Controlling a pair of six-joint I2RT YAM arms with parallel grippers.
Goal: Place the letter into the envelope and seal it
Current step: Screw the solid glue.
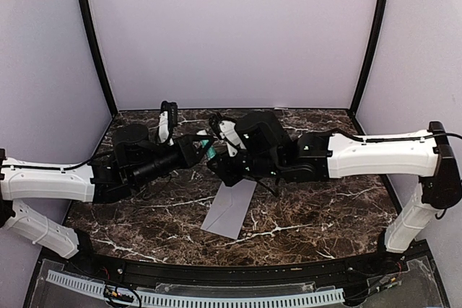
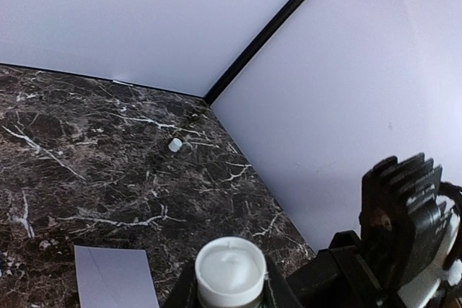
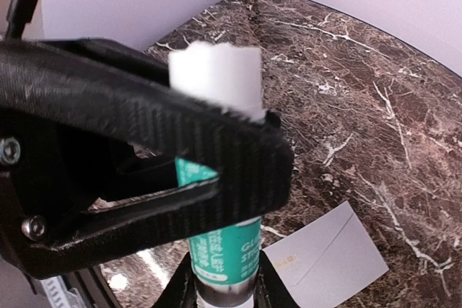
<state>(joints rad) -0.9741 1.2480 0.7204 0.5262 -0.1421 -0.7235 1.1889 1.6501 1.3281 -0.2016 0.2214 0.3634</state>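
Two sets of fingers meet above the bench [image 1: 325, 207]. The left fingers [image 3: 159, 120] are clenched across a teal glue stick [image 3: 224, 250], and the right fingers [image 3: 274, 295] press on its lower end from both sides.

The right wrist view shows the stick's green label and ragged white tip. The left wrist view sees that tip end-on as a white disc. It alone shows a small white piece [image 2: 175, 145] lying well beyond the fingers, near the far corner.

The bench is dark brown marble with white veins, enclosed by pale lilac walls [image 1: 231, 34] and black posts [image 1: 94, 41].

The envelope [image 1: 231, 210] is flat and pale grey-lavender. It lies on the bench below the fingers, toward the arm bases, and is untouched.
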